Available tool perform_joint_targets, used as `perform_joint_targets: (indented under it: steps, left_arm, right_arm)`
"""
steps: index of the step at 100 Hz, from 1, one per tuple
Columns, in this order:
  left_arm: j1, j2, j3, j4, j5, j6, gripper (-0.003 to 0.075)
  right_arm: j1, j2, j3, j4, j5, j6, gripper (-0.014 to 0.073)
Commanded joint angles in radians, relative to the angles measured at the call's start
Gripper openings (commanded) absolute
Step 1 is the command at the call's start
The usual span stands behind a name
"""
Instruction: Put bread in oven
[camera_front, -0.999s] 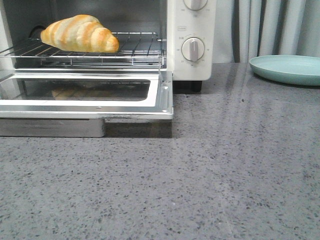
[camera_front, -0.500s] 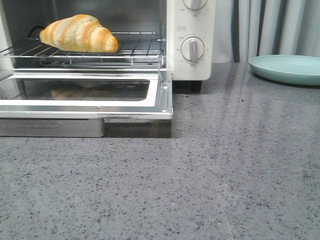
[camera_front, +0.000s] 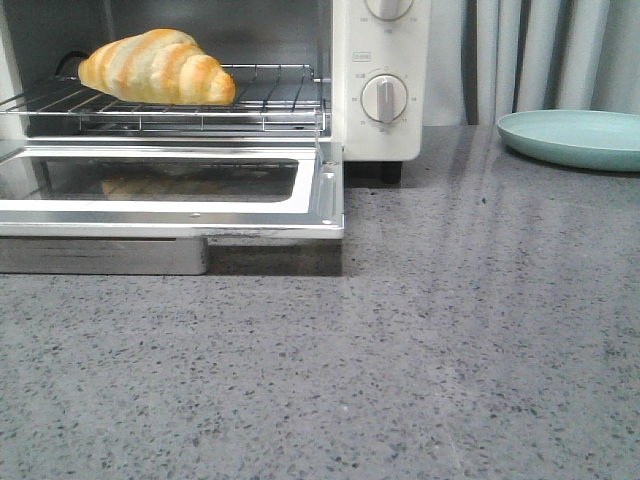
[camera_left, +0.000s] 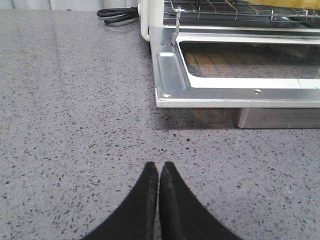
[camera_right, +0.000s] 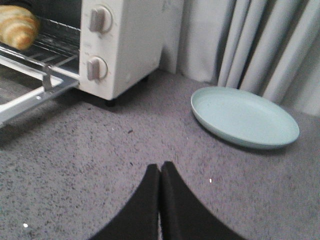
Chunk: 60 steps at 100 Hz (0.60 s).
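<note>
The bread (camera_front: 157, 67) lies on the open oven (camera_front: 380, 80)'s rack, while only wrist views show the left pincer (camera_left: 159, 170) and right pincer (camera_right: 160, 170), both pressed together over the tabletop (camera_front: 400, 360).

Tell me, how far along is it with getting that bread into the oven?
Mostly done, it seems. The bread already lies on the wire rack inside the oven. Nothing is in hand: the left gripper and the right gripper are both shut and empty, above bare counter. The oven door is still folded down, so closing it may be left.
</note>
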Motion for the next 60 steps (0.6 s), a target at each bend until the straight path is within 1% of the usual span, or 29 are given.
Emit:
perform_joint_targets:
  steps: [1,5,19,30,34,38,49,53,60]
  left_arm:
    - [0.002,-0.029,0.022,-0.003,-0.051,-0.012,-0.0021]
    - [0.002,-0.029,0.022,-0.003,-0.051,-0.012,-0.0021]
    - [0.002,-0.029,0.022,-0.003,-0.051,-0.012,-0.0021]
    - [0.002,-0.029,0.022,-0.003,-0.051,-0.012,-0.0021]
    - [0.002,-0.029,0.022,-0.003,-0.051,-0.012,-0.0021]
    - [0.002,-0.029,0.022,-0.003,-0.051,-0.012,-0.0021]
    - [0.002,-0.029,0.022,-0.003,-0.051,-0.012,-0.0021]
    - [0.002,-0.029,0.022,-0.003,-0.051,-0.012,-0.0021]
    - [0.002,-0.029,0.022,-0.003,-0.051,-0.012,-0.0021]
  right_arm:
    - [-0.104,0.0,0.052,0.092,-0.126,-0.006,-0.0069]
    - [-0.155,0.0,0.097,0.129,-0.173,-0.006,-0.0069]
    - [-0.308,0.0,0.248,0.163,-0.398,-0.006,-0.0071]
    - [-0.385,0.0,0.331,0.197,-0.49,-0.006,-0.0071]
    - [-0.402,0.0,0.326,0.201,-0.423,-0.008,-0.0071]
    - [-0.41,0.0,0.326,0.201,-0.418,-0.026,-0.0071]
    - [-0.412,-0.037,0.326,0.203,-0.32,-0.092,-0.0071]
    - [-0.412,-0.064,0.326,0.22,-0.274,-0.126,-0.0071]
    - [-0.412,-0.125,0.326,0.305,-0.194,-0.212,-0.0071]
